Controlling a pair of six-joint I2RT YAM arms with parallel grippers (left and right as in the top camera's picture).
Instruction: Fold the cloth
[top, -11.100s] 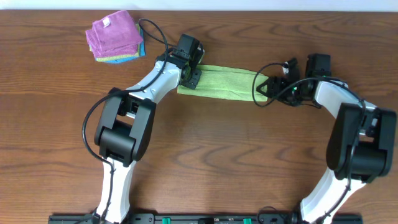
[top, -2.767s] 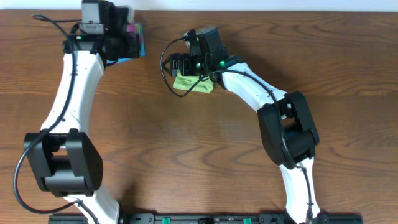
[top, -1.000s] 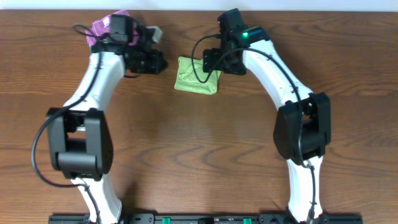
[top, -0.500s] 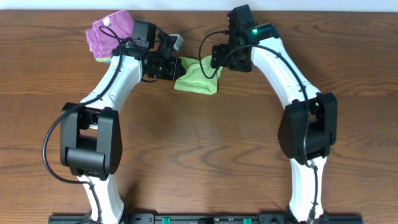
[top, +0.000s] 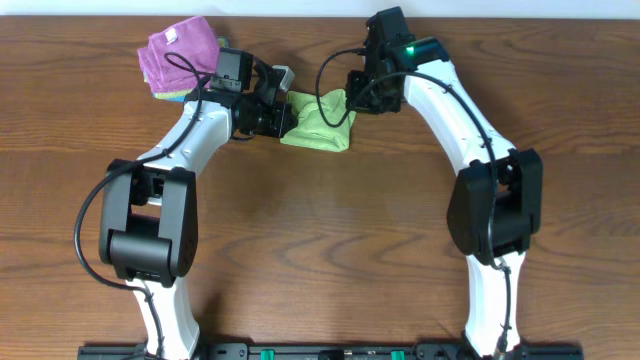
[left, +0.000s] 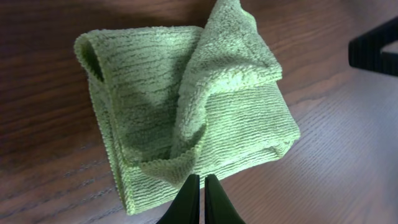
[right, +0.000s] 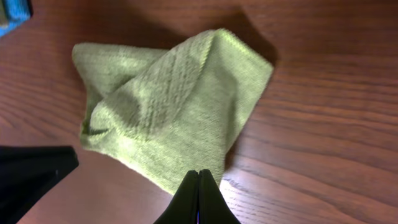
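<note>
L gripper (left: 197, 185) & R gripper (right: 199, 180) both hovering clenched at green cloth (left: 186, 106) edges. Flap's bunching up, so I'm advising a slow, low press flat.

A small green terry cloth (top: 318, 124) lies bunched on the brown wooden table (top: 330, 250). The left gripper (top: 284, 112) hovers above its left edge and the right gripper (top: 350, 97) above its upper right corner. A stack of pink and blue cloths (top: 180, 55) sits behind the left arm.

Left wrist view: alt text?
A green cloth, folded into a rough square with a rumpled ridge across it, lies on a wood table. The left pincer, tips shut, hovers at its near edge.
</note>
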